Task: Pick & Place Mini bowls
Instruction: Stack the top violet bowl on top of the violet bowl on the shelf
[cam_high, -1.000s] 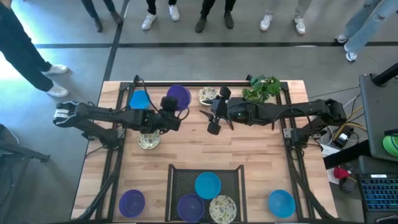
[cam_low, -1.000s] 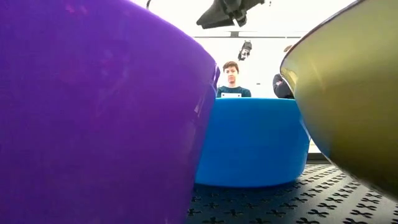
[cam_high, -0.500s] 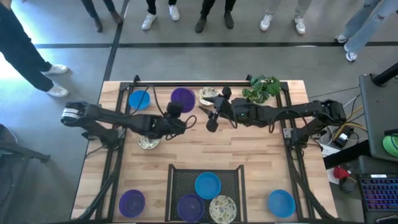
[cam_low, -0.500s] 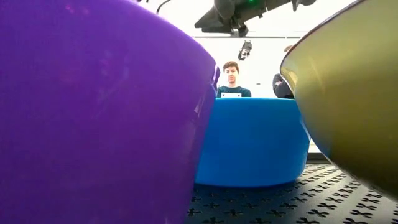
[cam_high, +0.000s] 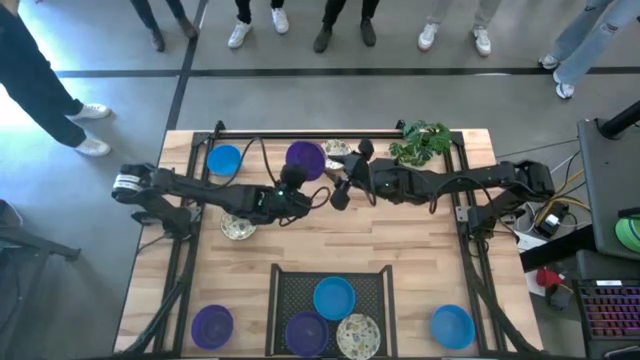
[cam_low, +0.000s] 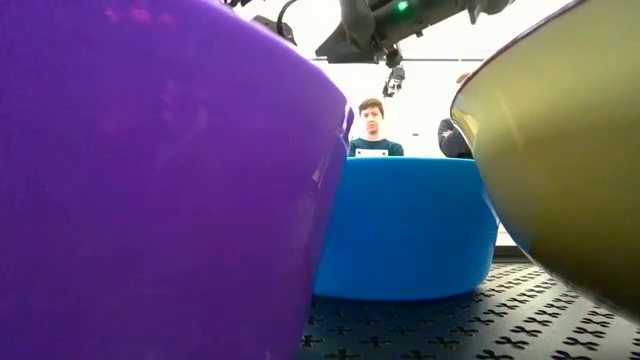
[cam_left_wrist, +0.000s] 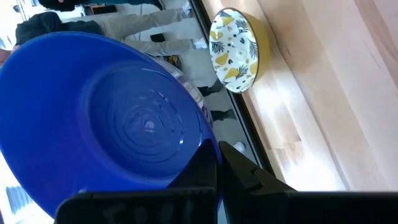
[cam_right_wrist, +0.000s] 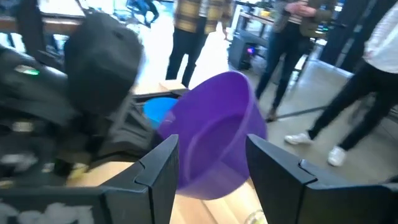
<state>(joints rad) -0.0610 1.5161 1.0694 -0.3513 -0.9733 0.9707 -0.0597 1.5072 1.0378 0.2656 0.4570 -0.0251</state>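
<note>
- Fingers of the left gripper (cam_high: 306, 186) pinch the rim of a purple mini bowl (cam_high: 305, 160), which hangs tilted in the air above the far middle of the wooden table (cam_high: 420, 260); in the left wrist view the same bowl (cam_left_wrist: 106, 115) fills much of the frame's left half, its hollow facing the camera, with one dark finger (cam_left_wrist: 239, 174) clamped over its edge.
- Fingers of the right gripper (cam_right_wrist: 208, 165) stand part open, one either side of that bowl as the right wrist view shows it, not touching it as far as I can tell; from above, the right gripper (cam_high: 338, 188) sits just beside the left one.
- Handover, or a near meeting of the two arms, looks to be the step in hand: one bowl lifted, not yet placed.
- Next move, as I judge it, calls for closing the right gripper on the bowl to take it from the left, before any carrying towards the black wire-mesh tray (cam_high: 287, 283) at the near edge, where a blue bowl (cam_high: 334, 297), a purple one (cam_high: 306, 332) and a cream speckled one (cam_high: 358, 335) already sit, without the arms clipping each other.
- Bowls left on the table: a speckled one (cam_high: 336, 152) and a blue one (cam_high: 224, 160) at the far edge, another speckled one (cam_high: 238, 227) under the left arm, a purple one (cam_high: 212, 324) and a blue one (cam_high: 452, 326) at the near corners.
- Plant (cam_high: 420, 140) stands at the far right; people stand beyond the table.
</note>
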